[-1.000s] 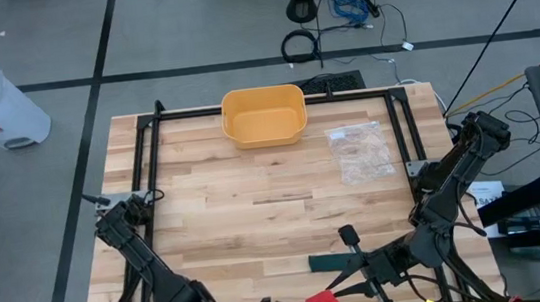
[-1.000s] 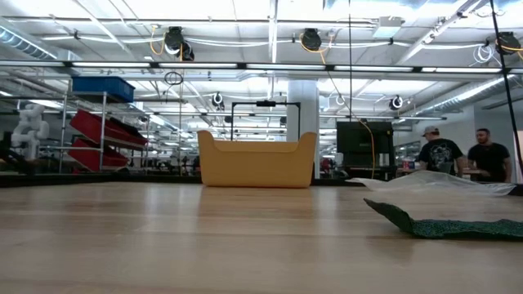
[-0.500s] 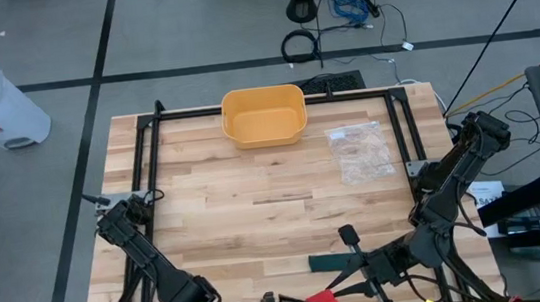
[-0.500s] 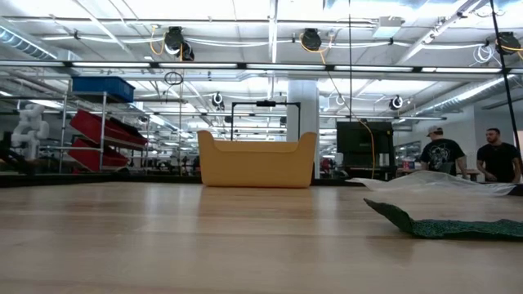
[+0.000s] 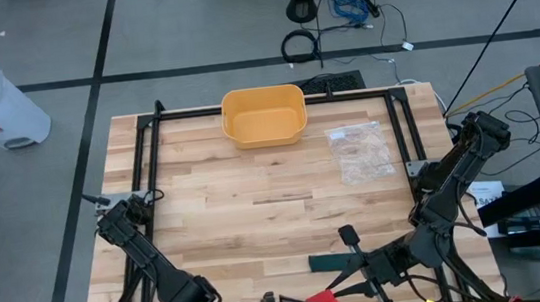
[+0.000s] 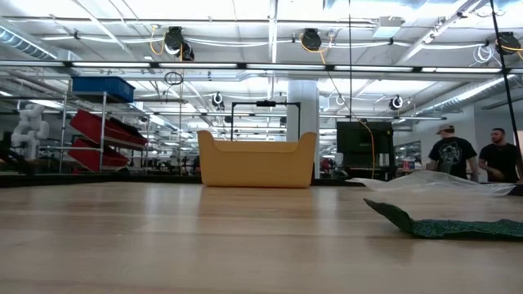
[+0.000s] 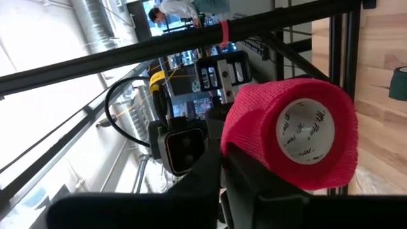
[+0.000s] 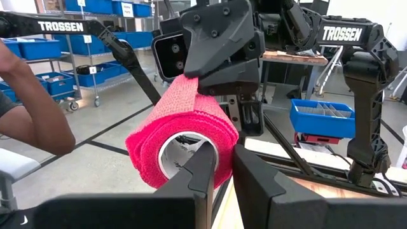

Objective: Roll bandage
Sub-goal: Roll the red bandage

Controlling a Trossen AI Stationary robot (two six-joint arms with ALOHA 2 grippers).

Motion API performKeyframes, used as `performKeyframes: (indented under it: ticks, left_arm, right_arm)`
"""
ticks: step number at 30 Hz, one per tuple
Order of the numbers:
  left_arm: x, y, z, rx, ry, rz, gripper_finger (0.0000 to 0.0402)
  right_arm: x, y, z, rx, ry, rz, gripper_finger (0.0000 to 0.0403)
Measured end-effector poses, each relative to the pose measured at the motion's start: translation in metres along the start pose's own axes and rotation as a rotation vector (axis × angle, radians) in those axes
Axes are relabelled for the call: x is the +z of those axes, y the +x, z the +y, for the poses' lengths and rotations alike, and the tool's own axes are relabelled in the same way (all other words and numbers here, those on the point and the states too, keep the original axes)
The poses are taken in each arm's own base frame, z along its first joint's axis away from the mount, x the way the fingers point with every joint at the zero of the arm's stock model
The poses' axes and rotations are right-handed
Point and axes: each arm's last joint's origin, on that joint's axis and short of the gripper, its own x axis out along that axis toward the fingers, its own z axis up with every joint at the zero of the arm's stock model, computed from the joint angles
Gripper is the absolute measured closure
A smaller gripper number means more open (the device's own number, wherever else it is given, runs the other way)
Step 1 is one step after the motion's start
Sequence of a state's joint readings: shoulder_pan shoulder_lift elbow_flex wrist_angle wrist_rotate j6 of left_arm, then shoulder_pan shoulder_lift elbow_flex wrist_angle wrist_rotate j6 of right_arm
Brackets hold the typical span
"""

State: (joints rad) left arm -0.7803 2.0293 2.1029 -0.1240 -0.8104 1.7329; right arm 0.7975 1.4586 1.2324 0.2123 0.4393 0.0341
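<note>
Right wrist view shows both grippers clamped on the pink bandage roll (image 8: 184,143) just off the bench's (image 5: 256,213) near edge, left gripper (image 8: 219,79) pinching its rim, right gripper (image 8: 219,166) gripping its core, probably steadying it for winding.

The right gripper (image 8: 219,168) pinched the rim of a pink bandage roll (image 8: 184,137), its fingers nearly together; the left gripper (image 8: 219,44) clamped the roll's far end, above the table's near edge

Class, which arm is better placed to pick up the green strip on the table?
Right, probably: the green bandage strip lies on its side, near the right gripper. It and the left gripper both grip the pink roll.
</note>
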Motion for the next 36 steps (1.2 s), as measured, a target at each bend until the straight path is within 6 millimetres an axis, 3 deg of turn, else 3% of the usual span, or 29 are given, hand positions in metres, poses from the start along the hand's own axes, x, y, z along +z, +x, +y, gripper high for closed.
performKeyframes:
  ticks: [4, 21, 36]
  left_arm:
    - [0.000, 0.000, -0.002, -0.020, 0.020, -0.003, 0.0396]
    - [0.008, -0.011, 0.006, 0.026, -0.005, 0.029, 0.0396]
    - [0.000, -0.004, -0.001, -0.025, -0.003, 0.127, 0.0396]
  right_arm:
    - [0.000, 0.000, 0.000, 0.000, 0.001, 0.000, 0.0362]
    - [0.000, 0.000, 0.000, 0.000, 0.003, 0.000, 0.0362]
    - [0.000, 0.000, 0.001, 0.001, 0.008, 0.000, 0.0362]
